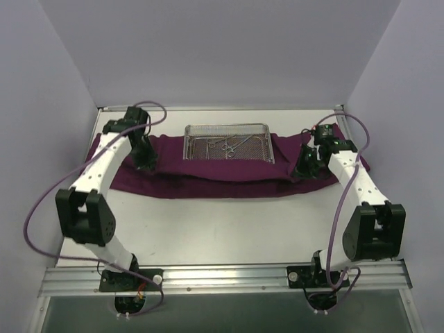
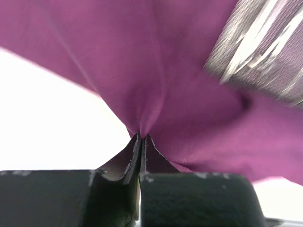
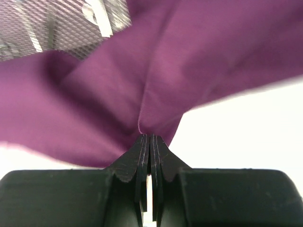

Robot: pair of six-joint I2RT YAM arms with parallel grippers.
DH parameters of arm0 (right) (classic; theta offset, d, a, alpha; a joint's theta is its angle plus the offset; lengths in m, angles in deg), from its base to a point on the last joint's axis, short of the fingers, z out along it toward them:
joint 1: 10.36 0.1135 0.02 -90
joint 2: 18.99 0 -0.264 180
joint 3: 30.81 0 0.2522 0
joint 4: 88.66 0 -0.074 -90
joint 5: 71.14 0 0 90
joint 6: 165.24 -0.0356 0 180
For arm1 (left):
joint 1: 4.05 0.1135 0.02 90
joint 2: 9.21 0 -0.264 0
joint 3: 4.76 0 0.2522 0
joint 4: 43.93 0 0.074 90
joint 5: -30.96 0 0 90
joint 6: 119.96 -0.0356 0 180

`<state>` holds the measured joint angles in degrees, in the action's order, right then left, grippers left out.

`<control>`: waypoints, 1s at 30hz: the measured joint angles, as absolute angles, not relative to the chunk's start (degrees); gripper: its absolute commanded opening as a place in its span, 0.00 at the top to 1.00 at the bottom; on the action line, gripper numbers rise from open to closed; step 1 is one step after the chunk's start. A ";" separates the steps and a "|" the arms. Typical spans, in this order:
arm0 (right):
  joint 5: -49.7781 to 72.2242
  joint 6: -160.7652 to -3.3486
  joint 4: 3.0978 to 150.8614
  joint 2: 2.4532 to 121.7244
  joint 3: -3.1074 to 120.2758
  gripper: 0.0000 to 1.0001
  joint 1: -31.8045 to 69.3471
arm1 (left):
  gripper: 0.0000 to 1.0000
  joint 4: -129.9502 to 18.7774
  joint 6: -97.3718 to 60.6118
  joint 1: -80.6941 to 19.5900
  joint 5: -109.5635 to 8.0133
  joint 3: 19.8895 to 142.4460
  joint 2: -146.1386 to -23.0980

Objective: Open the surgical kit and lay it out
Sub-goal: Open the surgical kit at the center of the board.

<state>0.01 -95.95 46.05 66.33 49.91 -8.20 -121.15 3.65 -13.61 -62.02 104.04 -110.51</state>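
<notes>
With the left claw [image 2: 141,137] and right claw [image 3: 150,137] each pinched shut on the purple cloth [image 1: 208,179] spread on the worktop [image 1: 208,229] under the mesh tray [image 1: 227,130] of forceps [image 1: 229,146], an uneven pull could drag or tip the tray; no writing is legible.

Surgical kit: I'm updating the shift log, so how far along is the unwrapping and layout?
Done: the purple cloth wrap is spread sideways and the wire-mesh tray sits only partly uncovered on it. In hand: the left gripper and right gripper are each shut on a pinch of cloth. Left: the near edge lies folded, and the forceps lie in the tray.
</notes>
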 measured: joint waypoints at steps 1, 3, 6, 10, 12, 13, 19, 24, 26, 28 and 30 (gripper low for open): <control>0.54 -96.19 44.82 65.30 49.08 1.00 -8.71 | 0.98 -121.22 3.38 -13.66 -62.37 99.63 -107.01; 1.54 -96.52 42.64 62.83 46.50 1.00 -9.80 | 0.98 -121.26 3.27 -13.57 -62.89 90.65 -99.91; 2.00 -97.83 38.27 58.63 40.88 1.00 -11.35 | 0.98 -122.29 4.26 -13.59 -61.39 78.03 -89.63; 2.88 -99.71 31.82 54.83 35.99 1.00 -11.90 | 0.98 -124.58 6.31 -13.37 -58.17 66.32 -78.58; 3.23 -100.34 29.54 54.26 35.77 1.00 -11.92 | 0.94 -126.40 7.14 -13.31 -57.08 63.72 -75.65; 3.40 -100.63 28.87 54.22 35.70 1.00 -11.94 | 0.93 -127.03 7.30 -13.27 -56.73 63.26 -74.90; 3.92 -101.37 26.24 54.17 33.28 0.66 -12.81 | 0.60 -129.94 6.46 -12.61 -56.93 63.30 -73.92; 4.49 -101.90 24.69 54.33 37.56 0.43 -13.05 | 0.47 -132.82 5.35 -12.41 -58.92 67.67 -73.79; 4.73 -102.18 24.85 56.12 43.26 0.41 -13.05 | 0.43 -132.91 4.89 -12.41 -60.10 72.11 -74.77; 4.80 -102.49 26.77 59.88 49.71 0.42 -13.05 | 0.44 -131.45 4.19 -12.30 -61.21 78.06 -76.83; 4.86 -103.38 29.59 64.86 56.53 0.44 -13.05 | 0.59 -130.20 3.89 -12.09 -61.67 82.67 -79.89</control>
